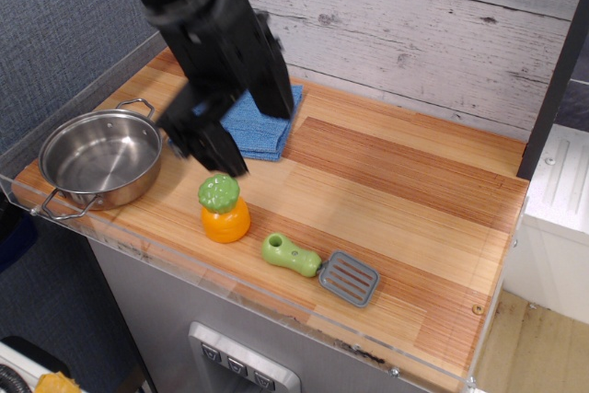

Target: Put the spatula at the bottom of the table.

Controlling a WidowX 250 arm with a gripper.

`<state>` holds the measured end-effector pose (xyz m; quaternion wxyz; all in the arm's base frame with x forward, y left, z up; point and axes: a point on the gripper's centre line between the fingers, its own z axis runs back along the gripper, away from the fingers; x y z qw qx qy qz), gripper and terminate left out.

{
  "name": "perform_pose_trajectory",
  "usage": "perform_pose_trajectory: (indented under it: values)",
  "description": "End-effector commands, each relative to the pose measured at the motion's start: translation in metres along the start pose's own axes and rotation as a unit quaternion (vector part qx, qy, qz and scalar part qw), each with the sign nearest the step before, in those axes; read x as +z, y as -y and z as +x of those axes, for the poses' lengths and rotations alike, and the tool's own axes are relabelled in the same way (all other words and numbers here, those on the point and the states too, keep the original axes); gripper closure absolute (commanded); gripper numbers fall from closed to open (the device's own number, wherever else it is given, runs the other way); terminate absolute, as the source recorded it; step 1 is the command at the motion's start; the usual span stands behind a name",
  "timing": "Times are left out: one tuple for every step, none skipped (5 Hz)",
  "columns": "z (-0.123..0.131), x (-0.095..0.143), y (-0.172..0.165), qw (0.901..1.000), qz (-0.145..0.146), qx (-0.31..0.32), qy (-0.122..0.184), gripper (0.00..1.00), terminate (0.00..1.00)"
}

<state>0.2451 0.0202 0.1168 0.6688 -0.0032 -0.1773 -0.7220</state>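
The spatula lies flat on the wooden table near its front edge, lime-green handle to the left, grey slotted head to the right. Nothing touches it. My gripper is raised above the table's left part, up and to the left of the spatula, over the blue cloth's near edge. It holds nothing; its fingers are blurred and their spread is unclear.
An orange toy fruit with a green top stands just left of the spatula handle. A steel pan sits at the left end. A blue cloth lies at the back left. A clear acrylic rim runs along the front edge.
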Motion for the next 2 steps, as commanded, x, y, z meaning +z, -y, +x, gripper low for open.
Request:
perform_pose_trajectory:
  values:
    - [-0.0053, 0.0124, 0.0027, 0.9998, 0.019, -0.009, -0.005, 0.00, 0.00]
    - [-0.0053, 0.0124, 0.0027, 0.9998, 0.019, -0.009, -0.005, 0.00, 1.00]
